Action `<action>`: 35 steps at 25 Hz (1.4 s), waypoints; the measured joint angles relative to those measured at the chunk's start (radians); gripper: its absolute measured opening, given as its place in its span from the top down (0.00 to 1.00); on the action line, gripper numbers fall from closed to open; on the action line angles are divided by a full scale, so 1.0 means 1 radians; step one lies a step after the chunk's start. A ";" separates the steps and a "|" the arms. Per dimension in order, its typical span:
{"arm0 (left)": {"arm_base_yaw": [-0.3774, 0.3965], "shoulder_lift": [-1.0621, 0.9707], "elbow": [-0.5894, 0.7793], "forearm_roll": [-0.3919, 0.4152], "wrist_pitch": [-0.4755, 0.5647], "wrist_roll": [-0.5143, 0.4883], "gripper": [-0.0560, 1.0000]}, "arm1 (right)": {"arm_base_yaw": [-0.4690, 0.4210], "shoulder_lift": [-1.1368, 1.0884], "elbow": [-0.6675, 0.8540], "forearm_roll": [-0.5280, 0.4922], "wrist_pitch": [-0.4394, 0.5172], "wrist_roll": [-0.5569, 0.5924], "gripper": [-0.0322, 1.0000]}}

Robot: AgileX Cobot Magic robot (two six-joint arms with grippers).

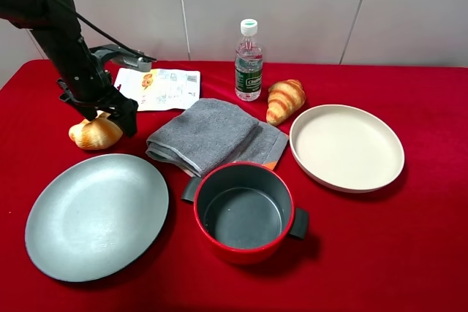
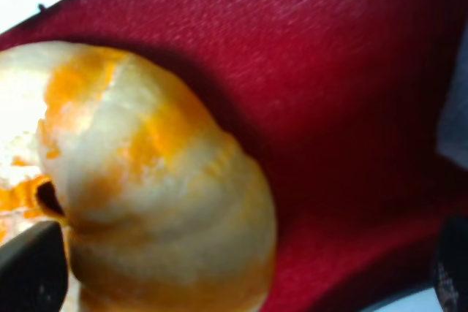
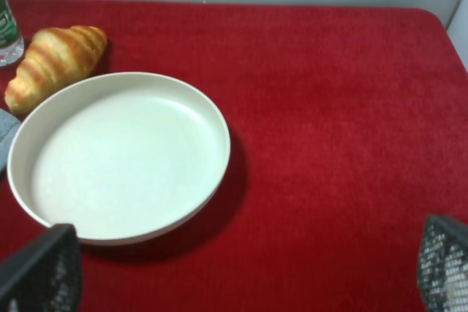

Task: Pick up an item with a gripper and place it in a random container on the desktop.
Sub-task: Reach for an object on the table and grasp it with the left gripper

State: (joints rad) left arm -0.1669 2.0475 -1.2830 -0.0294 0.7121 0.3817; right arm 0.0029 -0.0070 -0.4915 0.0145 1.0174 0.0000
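The golden-brown bread roll [image 1: 93, 134] lies on the red cloth desktop [image 1: 409, 253] at the left. My left gripper [image 1: 111, 113] is low over it, fingers either side. In the left wrist view the roll [image 2: 146, 180] fills the left half of the frame, with bare red cloth between it and the right fingertip; the gripper [image 2: 241, 279] is open, and one finger is close to the roll. The red pot [image 1: 245, 213], dark grey inside, stands empty at front centre. My right gripper [image 3: 241, 275] is open and empty above the cloth beside the cream dish [image 3: 121, 155]; it is out of the high view.
A flat grey plate [image 1: 95, 213] lies front left, just in front of the roll. A folded grey towel [image 1: 212, 135], a printed leaflet [image 1: 161, 87], a water bottle [image 1: 248, 60], a striped croissant [image 1: 285, 99] and the cream dish [image 1: 346, 146] fill the middle and right.
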 joint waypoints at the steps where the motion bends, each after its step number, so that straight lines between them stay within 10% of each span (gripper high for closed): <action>1: 0.000 0.005 0.000 0.011 0.000 0.002 0.01 | 0.000 0.000 0.000 0.000 0.000 0.000 0.30; 14: 0.000 0.063 0.000 0.072 -0.034 0.006 0.03 | 0.000 0.000 0.000 0.000 0.000 0.000 0.30; 27: 0.000 0.070 0.000 0.079 -0.070 0.020 0.50 | 0.000 0.000 0.000 0.000 0.000 0.000 0.30; 35: 0.000 0.070 0.000 0.079 -0.070 0.020 0.51 | 0.000 0.000 0.000 0.000 0.000 0.000 0.30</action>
State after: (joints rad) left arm -0.1669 2.1170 -1.2830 0.0493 0.6423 0.4014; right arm 0.0029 -0.0070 -0.4915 0.0145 1.0174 0.0000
